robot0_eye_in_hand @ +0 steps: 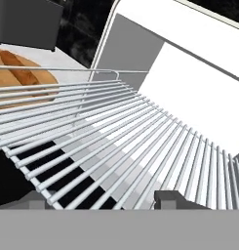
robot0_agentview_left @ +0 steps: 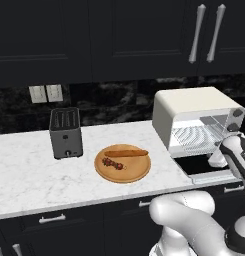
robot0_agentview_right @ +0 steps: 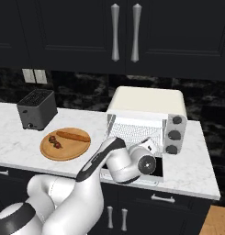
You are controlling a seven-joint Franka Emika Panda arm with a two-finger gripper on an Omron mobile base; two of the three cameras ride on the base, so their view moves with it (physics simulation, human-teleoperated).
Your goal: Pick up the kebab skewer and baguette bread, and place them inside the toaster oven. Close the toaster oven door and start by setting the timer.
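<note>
Claw (robot0_eye_in_hand: 104,200) parted, empty; over rack (robot0_eye_in_hand: 116,141)

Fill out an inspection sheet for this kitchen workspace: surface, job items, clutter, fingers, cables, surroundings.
Surface: white marble counter, one level run.
Job's things: baguette bread and kebab skewer lie side by side on the round wooden board. Toaster oven at the right, toaster oven door folded down open, wire rack bare.
Clutter: black slot toaster left of the board.
Fingers: gripper open, holding nothing, at the rack's front edge.
Cables: nothing seen.
Surroundings: dark upper cabinets with silver handles, black backsplash with wall outlets, drawers below.
</note>
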